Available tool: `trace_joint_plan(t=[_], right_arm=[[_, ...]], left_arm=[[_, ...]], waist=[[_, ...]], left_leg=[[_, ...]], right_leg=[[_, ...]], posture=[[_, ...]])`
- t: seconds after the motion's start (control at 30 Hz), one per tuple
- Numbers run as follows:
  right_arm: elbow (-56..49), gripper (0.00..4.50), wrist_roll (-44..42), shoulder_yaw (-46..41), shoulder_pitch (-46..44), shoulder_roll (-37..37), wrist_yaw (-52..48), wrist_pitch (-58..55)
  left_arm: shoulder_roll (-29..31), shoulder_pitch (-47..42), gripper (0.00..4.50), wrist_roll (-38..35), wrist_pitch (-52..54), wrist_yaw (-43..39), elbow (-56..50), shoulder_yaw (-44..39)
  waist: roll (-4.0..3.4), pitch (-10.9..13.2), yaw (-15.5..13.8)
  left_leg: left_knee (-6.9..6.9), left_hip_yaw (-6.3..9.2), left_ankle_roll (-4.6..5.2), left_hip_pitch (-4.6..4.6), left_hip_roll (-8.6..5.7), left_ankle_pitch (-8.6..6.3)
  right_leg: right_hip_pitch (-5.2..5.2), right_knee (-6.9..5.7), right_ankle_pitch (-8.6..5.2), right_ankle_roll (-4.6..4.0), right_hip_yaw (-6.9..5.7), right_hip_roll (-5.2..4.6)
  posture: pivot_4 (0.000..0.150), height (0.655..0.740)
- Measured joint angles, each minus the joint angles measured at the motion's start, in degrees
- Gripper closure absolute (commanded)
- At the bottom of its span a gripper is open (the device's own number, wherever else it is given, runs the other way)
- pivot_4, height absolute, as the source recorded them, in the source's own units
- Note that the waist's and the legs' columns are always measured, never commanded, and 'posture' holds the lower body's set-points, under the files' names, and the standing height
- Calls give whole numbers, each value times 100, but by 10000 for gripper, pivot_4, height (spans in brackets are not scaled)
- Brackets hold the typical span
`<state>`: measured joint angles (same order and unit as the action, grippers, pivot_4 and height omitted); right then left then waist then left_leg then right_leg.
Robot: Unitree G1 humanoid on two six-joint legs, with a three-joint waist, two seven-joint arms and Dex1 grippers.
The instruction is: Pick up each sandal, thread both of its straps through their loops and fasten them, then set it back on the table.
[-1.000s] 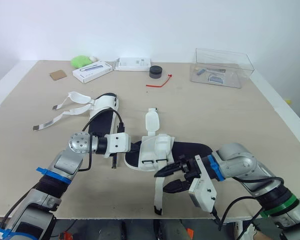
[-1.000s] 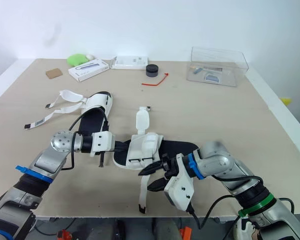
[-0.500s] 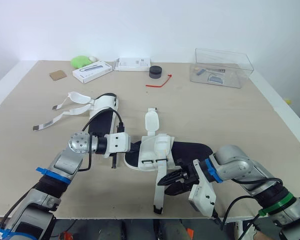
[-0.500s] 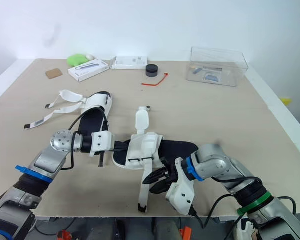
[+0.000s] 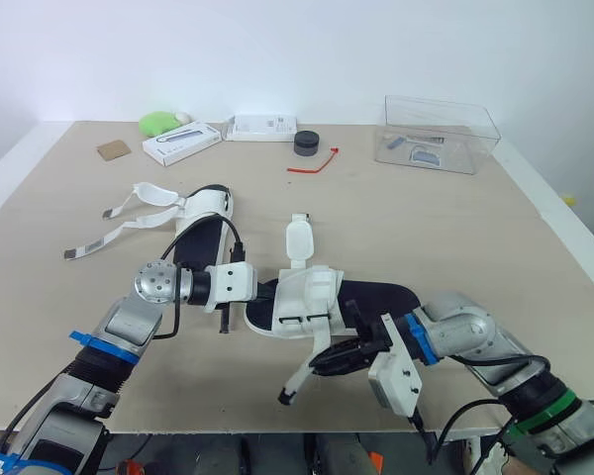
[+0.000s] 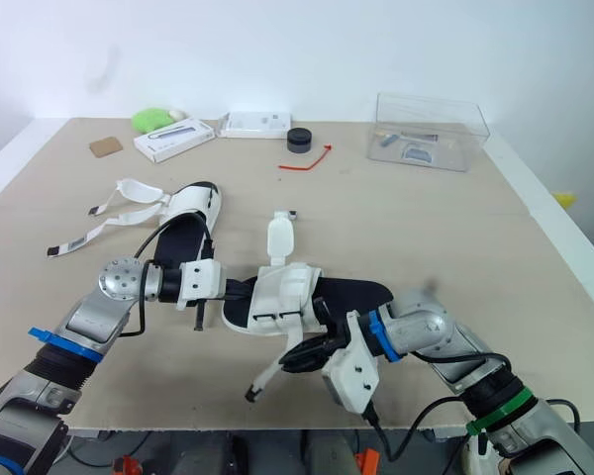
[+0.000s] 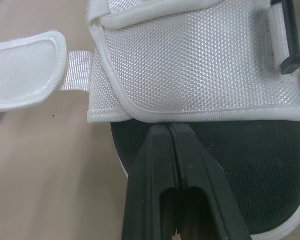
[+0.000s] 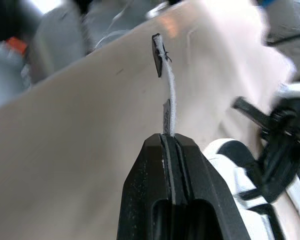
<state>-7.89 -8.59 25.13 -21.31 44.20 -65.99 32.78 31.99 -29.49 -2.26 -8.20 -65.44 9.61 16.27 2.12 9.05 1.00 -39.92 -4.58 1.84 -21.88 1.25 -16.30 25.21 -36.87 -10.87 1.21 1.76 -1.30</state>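
**Sandal fastening: strap held in right tool**

Right tool point(image 8: 169, 142): fingers are closed on the thin white strap point(image 8: 170, 95) of the near sandal point(image 5: 307, 297). Left tool point(image 7: 170, 129): fingers are pressed together, with the tips set at the black insole edge below the white upper. The near sandal is laid at the front of the counter point(image 5: 445, 228). The far sandal point(image 5: 203, 223) is laid behind it, straps undone.

Silver-grey arms point(image 5: 127, 325) are wearing blue tape bands point(image 5: 97, 346); black cables point(image 5: 236, 234) are looping past white wrist housings point(image 5: 236, 284) toward black fingers point(image 7: 157, 165).
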Motion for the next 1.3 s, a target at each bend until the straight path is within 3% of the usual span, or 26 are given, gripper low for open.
trace_joint_plan(t=[0.33, 0.7, 0.97, 1.3], right_arm=[[-1198, 44773, -2164, -984, 47, -585, 1343, -3795], [-1235, 44773, -3892, -1886, -240, -1144, 3370, -7608], [-1085, 44773, -4053, -2255, -429, -1408, 4065, -8609], [-990, 44773, -3881, -2335, -409, -1480, 4332, -8936]], left_arm=[[3, -1, 45000, -2, -18, -7, 43, -7], [-12, -25, 45000, -2, -84, -13, 106, -4], [-13, -26, 45000, -2, -83, -6, 105, -3], [-21, -25, 45000, -2, -71, 5, 89, -2]], waist=[[0, 0, 0], [1, -1, 6], [0, -1, 16], [0, -1, 18]], left_leg=[[-1, 6, -4, 1, 2, 2], [-1, 9, -4, -6, 2, 2], [-1, 9, -3, -10, 0, 3], [-1, 8, -3, -10, 0, 4]], right_leg=[[1, -10, -2, -3, -4, 0], [3, -9, -2, -2, -4, -1], [5, -8, -1, 6, -2, 2], [5, -8, 0, 9, 0, 2]], posture=[[1500, 7400], [1500, 7400], [1500, 7400], [1500, 7400]])
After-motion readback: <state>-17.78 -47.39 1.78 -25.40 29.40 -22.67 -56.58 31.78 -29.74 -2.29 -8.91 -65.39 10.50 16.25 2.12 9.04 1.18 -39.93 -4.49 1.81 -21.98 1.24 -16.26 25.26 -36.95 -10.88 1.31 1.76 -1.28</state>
